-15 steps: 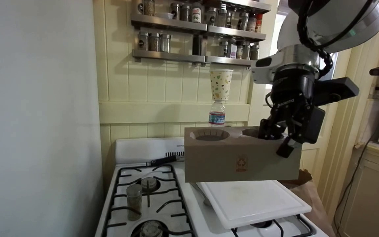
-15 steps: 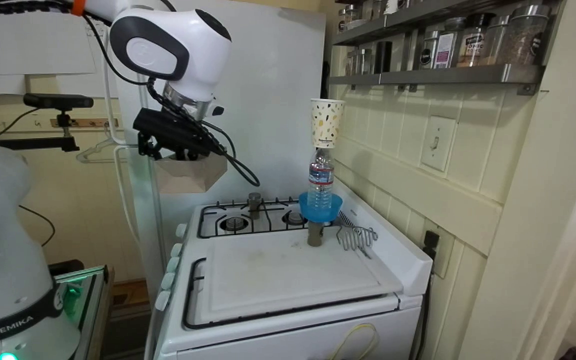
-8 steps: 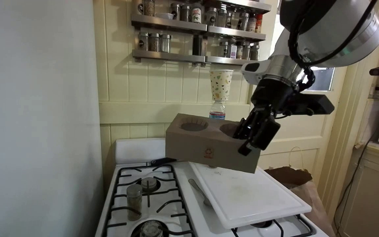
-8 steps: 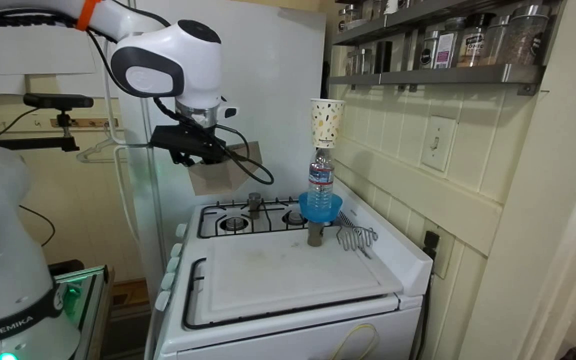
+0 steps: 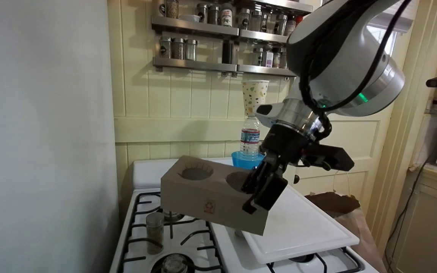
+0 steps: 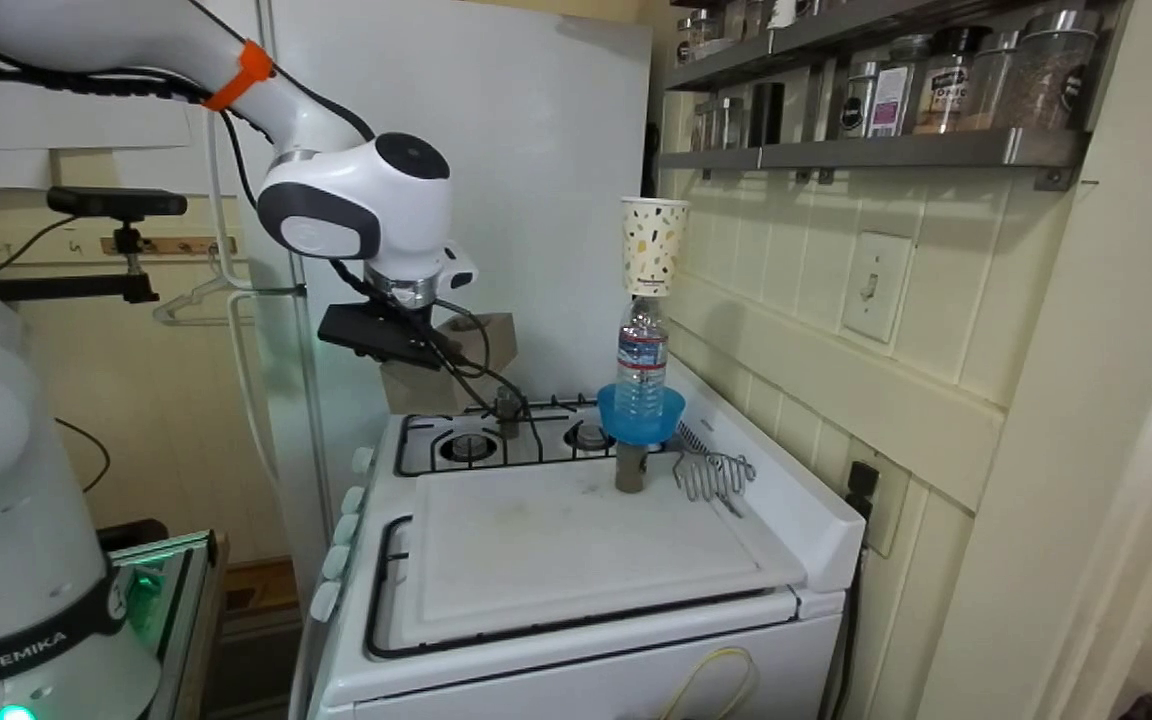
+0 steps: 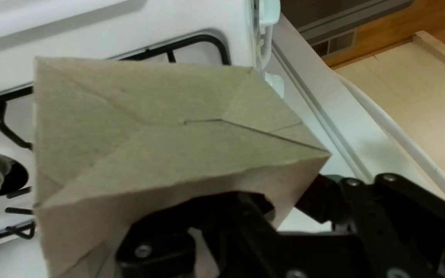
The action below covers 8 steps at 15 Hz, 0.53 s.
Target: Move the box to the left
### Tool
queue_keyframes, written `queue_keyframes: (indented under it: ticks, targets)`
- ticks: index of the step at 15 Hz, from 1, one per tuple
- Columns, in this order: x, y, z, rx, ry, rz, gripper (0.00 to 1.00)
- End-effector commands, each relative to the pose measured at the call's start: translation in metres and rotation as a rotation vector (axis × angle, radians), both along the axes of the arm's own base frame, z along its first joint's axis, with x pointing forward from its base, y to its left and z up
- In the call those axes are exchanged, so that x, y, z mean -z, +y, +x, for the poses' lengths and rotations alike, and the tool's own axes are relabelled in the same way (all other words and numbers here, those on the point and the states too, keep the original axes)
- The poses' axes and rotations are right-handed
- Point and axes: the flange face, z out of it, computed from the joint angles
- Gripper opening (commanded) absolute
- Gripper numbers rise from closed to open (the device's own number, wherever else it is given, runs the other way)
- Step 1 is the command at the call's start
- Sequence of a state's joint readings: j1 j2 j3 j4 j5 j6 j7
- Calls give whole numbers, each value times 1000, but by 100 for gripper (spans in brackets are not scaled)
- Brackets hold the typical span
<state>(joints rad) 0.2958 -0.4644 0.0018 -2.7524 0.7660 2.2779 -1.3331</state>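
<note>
Hand (image 5: 249,197), one: clamped on the box (image 5: 207,195), one finger (image 5: 254,180) sunk in a round cut-out, the other at the printed face, card wall pinched between.

Governing relation: long axis of the box runs from the grip out toward the left in an exterior view, slanting, far end raised; bulk lies left of the hand, grip near the right end. A leftward move should therefore, by judgement, lead with the free end.

Position: in the grip, overlapping in view both white board (image 5: 305,227) and burner grate (image 5: 199,231). Clearance below: hard to tell; apparently apart from the grate.

Adjacent: glass jar (image 5: 154,232), upright among the bars, near the free end in view; a likely obstruction to setting down there.
</note>
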Motion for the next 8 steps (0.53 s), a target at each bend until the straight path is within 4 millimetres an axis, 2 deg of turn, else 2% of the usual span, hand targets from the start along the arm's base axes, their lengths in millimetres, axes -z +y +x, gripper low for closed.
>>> queue_keyframes:
  ticks: [1,5,8]
  targets:
    - [22,18,7,-30,69,48,0]
    - [47,27,13,-87,158,21,0]
    - [56,30,20,-104,175,3,0]
